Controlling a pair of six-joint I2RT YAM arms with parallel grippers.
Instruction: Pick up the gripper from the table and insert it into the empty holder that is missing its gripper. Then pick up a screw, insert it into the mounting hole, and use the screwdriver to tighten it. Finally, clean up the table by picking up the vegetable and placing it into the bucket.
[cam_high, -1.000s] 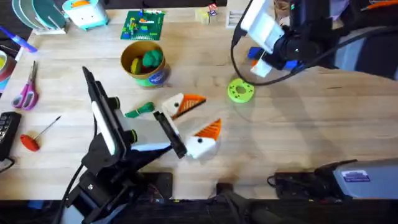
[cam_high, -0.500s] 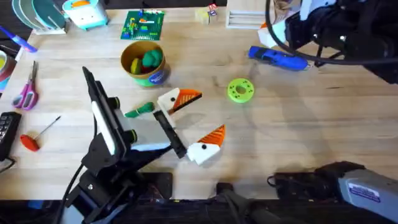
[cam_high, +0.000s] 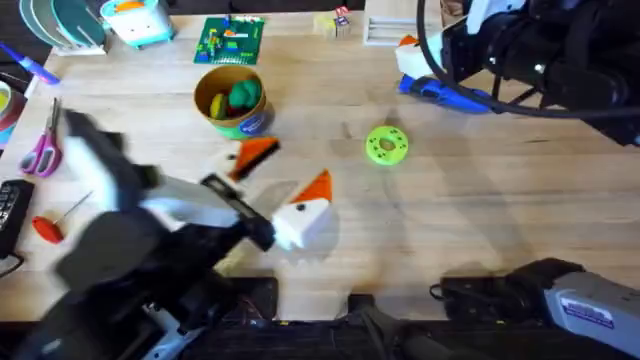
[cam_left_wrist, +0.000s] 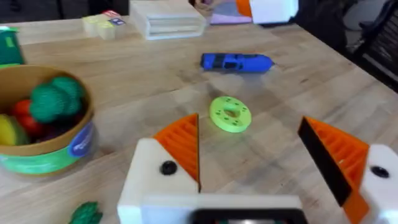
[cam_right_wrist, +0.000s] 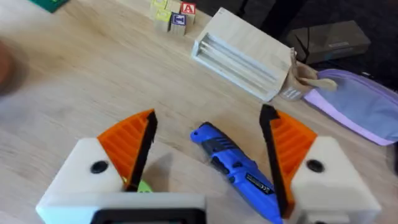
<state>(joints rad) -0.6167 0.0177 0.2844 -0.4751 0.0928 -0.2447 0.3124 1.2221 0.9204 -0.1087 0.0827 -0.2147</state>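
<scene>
Right claw (cam_right_wrist: 208, 155) is standing wide open directly above the blue screwdriver (cam_right_wrist: 239, 165) lying on the worktop (cam_right_wrist: 93, 81), while left claw (cam_left_wrist: 261, 165) is also gaping wide, empty.

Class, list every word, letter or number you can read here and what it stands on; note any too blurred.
"A": on a small toy block.
Label on the blue screwdriver: too small to read.
Blue-green label on the yellow bucket: blurred, unreadable.
Sticker on the right arm's base: unreadable.
</scene>
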